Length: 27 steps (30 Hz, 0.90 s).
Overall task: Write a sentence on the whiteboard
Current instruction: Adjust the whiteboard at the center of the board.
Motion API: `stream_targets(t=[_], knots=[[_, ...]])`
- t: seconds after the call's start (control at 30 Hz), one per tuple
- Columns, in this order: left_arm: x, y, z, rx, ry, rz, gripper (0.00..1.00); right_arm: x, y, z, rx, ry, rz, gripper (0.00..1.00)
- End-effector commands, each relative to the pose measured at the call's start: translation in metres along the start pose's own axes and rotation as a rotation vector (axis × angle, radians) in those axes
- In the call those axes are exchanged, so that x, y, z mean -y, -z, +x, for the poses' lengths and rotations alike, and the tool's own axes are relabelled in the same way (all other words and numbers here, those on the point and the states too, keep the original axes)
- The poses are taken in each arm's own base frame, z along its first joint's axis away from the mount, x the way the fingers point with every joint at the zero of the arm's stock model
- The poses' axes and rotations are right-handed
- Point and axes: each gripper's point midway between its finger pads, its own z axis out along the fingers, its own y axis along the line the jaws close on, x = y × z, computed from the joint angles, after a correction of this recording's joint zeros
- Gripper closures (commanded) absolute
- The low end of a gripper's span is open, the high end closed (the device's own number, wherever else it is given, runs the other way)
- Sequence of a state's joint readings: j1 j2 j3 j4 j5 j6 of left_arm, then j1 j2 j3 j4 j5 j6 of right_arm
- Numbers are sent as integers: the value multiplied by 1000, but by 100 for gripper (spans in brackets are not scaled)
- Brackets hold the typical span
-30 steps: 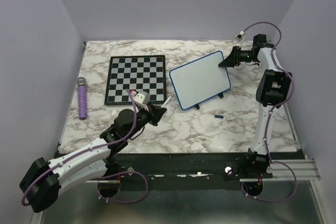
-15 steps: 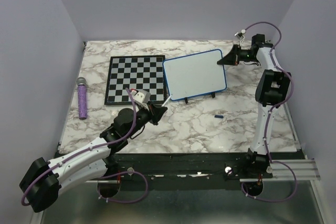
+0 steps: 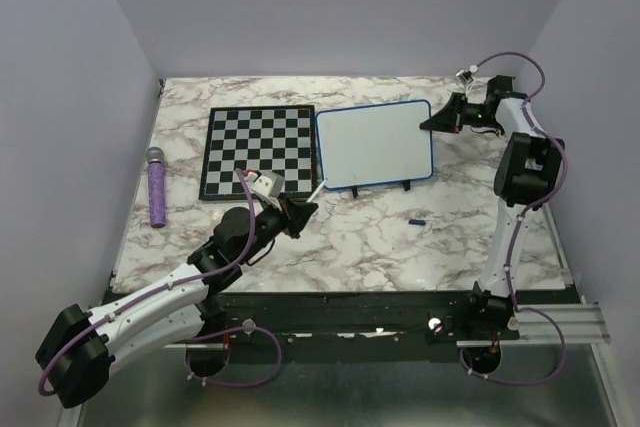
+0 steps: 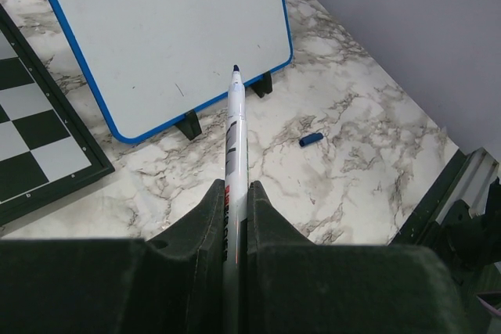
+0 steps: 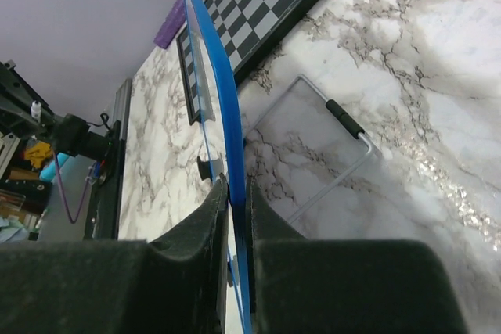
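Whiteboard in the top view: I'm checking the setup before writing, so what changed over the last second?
The right gripper shut its jaws on the whiteboard and swung it from skewed to square beside the chessboard. The left gripper kept holding the marker; chessboard, blue cap and purple microphone stayed put.

This looks like a robotics lab test cell. Plain pale walls (image 3: 340, 7) box in a marble-patterned table (image 3: 380, 237). A left arm (image 3: 150, 307) and a right arm (image 3: 510, 227) are bolted to a black bar (image 3: 350, 305) beside an aluminium rail (image 3: 560, 325). Purple cables (image 3: 240, 372) loop loose below. Unrelated props sit on top: chessboard (image 3: 258, 152), microphone (image 3: 157, 192), whiteboard (image 3: 375, 145).
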<state>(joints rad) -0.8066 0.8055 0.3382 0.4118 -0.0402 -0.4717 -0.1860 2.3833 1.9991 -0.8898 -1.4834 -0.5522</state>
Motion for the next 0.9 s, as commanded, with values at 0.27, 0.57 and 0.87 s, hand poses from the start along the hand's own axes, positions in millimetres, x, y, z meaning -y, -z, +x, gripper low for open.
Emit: stream_targets(t=[0.27,0.57,0.87], knots=[[6,3,-12,32,-1,20,100,2,34,-13,66,190,207,99],[5,6,-9,30,-1,21,100,1,43,-14,128,246,286,99],[6,7,-11,29,-6,22,100,-4,43,-6,116,235,273,88]])
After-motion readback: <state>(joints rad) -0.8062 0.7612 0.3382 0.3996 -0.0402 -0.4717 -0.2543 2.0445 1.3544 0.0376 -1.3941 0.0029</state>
